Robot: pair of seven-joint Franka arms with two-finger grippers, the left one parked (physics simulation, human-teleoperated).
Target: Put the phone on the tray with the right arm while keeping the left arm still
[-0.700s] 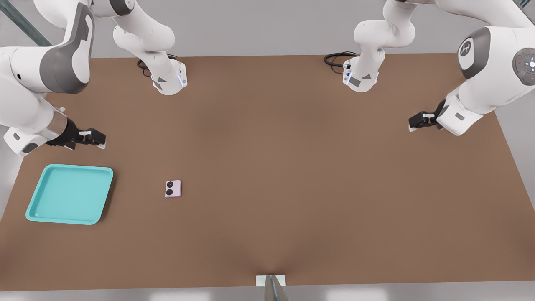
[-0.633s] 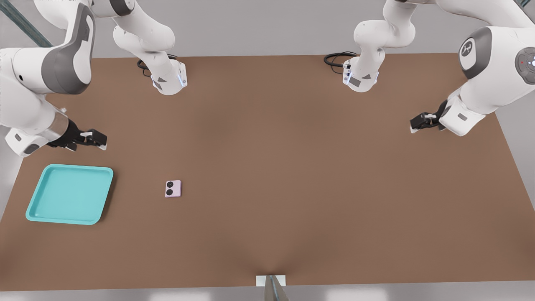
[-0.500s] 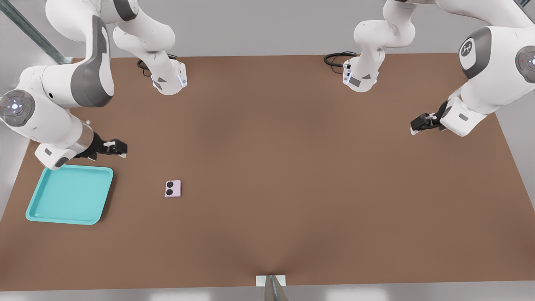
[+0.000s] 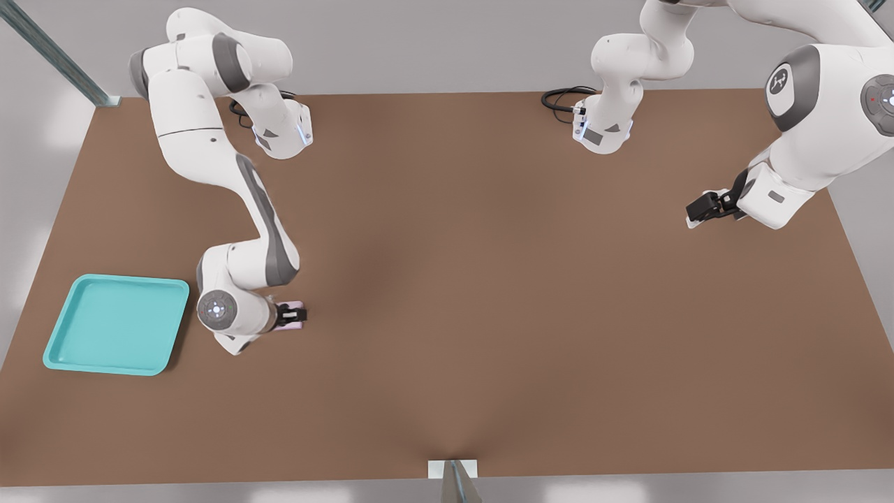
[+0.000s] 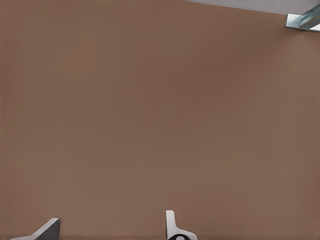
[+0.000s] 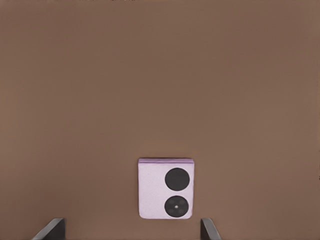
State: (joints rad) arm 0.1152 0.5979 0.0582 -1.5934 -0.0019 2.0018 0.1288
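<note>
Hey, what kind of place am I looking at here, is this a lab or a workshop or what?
Most likely a simulated robot test bench, not a real room: a plain brown table, a teal tray and a small pink phone. The working arm's gripper hangs over the phone with fingers apart.

A broad brown desk (image 4: pixel 489 279) is spreading out beneath my gripper (image 4: pixel 293 316) in every direction, its matte top catching soft, even light. Beyond its far edge, pale grey floor (image 4: pixel 419 42) is showing, with a metal strut (image 4: pixel 56 56) crossing one corner.
</note>
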